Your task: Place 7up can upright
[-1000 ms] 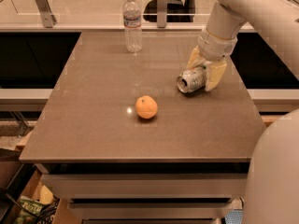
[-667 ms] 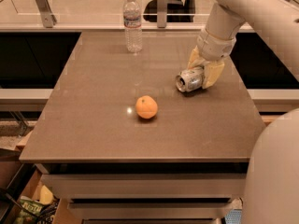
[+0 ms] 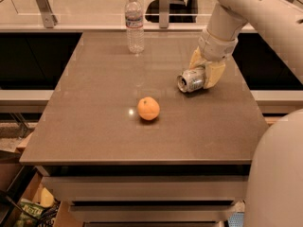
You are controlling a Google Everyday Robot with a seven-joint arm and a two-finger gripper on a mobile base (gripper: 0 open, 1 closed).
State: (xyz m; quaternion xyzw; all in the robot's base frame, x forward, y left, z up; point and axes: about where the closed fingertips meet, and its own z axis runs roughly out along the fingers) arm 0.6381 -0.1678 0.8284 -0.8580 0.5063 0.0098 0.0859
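The 7up can (image 3: 191,80) lies on its side at the right of the brown table (image 3: 94,126), its silver end facing the camera and to the left. My gripper (image 3: 203,72) comes down from the white arm at the upper right. Its yellowish fingers (image 3: 214,74) sit on either side of the can's rear half and close on it. The can is at table level, tilted almost flat. Its silver body is partly hidden behind the fingers.
An orange (image 3: 148,108) lies near the table's middle, left of and nearer than the can. A clear plastic water bottle (image 3: 135,23) stands upright at the far edge. The robot's white body (image 3: 274,174) fills the lower right. Railing posts stand behind the table.
The gripper and can have barely moved; the can stays on its side between the fingers.
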